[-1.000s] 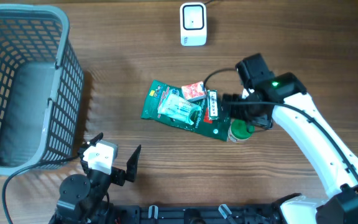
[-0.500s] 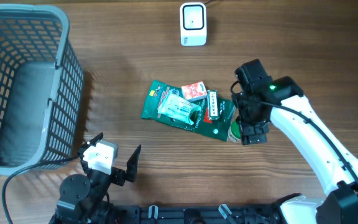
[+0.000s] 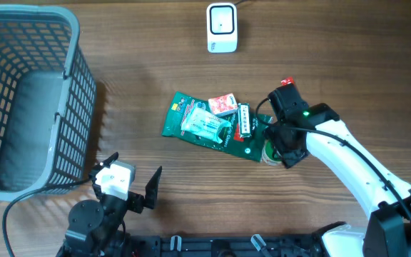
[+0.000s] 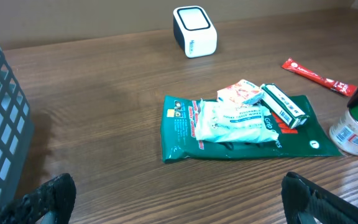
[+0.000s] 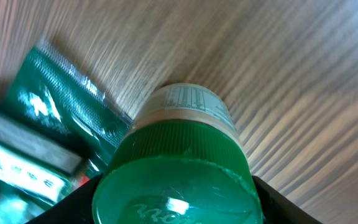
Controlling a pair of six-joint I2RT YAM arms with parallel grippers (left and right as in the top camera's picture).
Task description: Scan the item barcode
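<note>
Hanging over the green-capped bottle [image 3: 268,152] right of centre in the overhead view, just beside the green pouch [image 3: 173,123], the right gripper [image 3: 280,145] hides most of it, while the left gripper [image 3: 135,168] at lower left has its jaws wide apart and empty. The left wrist view shows the bottle [image 4: 356,134] upright at the right edge. In the right wrist view the jaws flank the bottle [image 5: 182,118] closely; whether they grip it I cannot tell.

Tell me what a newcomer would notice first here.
The green-capped bottle fills the right wrist view, with the right gripper straddling it at the right end of the green pouch. A big grey basket stands at the left, and the white scanner sits at the top of the overhead view.
</note>
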